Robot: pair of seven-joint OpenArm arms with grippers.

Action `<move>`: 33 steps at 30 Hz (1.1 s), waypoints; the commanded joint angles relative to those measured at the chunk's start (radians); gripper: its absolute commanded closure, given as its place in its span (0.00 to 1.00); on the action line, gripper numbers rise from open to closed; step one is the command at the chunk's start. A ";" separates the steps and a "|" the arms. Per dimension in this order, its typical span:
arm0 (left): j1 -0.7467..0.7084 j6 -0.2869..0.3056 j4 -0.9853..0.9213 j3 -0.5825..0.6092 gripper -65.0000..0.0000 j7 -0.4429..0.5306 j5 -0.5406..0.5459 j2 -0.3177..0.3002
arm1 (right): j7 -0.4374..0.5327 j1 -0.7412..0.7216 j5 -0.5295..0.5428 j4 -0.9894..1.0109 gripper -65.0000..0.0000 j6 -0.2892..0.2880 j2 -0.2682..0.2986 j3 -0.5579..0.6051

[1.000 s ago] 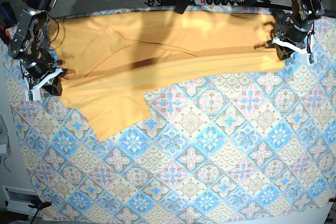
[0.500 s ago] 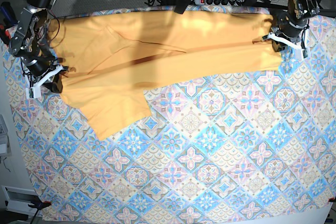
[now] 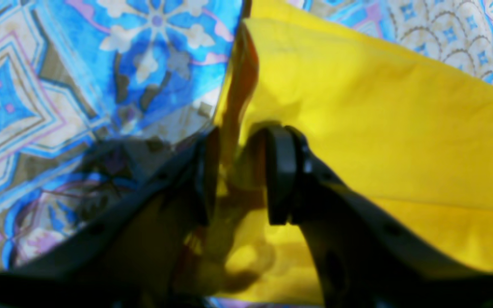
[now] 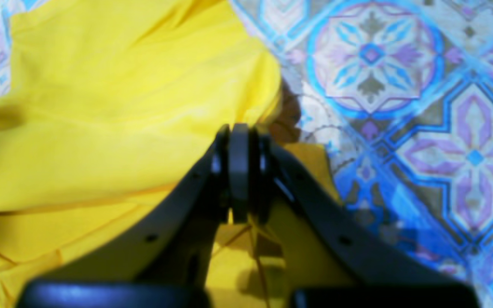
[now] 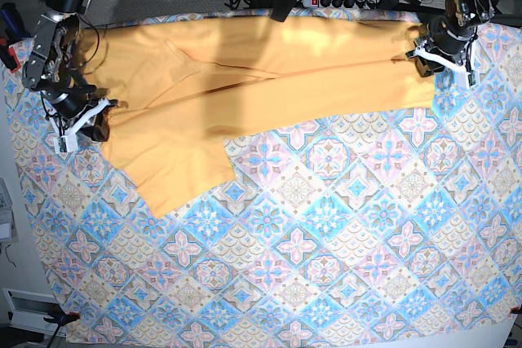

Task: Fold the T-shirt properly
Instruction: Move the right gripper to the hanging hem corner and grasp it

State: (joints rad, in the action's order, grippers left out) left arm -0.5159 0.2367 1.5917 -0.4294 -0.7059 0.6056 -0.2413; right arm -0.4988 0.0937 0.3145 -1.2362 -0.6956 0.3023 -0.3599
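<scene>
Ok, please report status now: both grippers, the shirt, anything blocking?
Left gripper around shirt edge, small gap showing. Right gripper shut on shirt. Shirt stretched across far side of tablecloth. Nothing blocking.

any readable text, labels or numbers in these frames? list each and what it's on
None readable.
T-shirt: no lettering or tag shows in any view, only plain fabric.
Tablecloth: floral tile pattern only, no text.
Left gripper and right gripper: plain black fingers, no markings.
Power strip at the back edge: too small to read.
</scene>
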 commanded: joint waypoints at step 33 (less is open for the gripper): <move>0.026 0.005 0.014 -0.010 0.69 -0.056 0.015 -0.011 | 0.127 -0.292 0.013 0.189 0.78 0.093 -0.044 0.167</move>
State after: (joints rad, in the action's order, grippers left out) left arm -0.4892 0.2371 1.5917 -0.4339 -0.7765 0.6090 -0.2443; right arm -0.3935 -0.1806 0.3145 -1.0309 -0.5980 0.2394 -0.1890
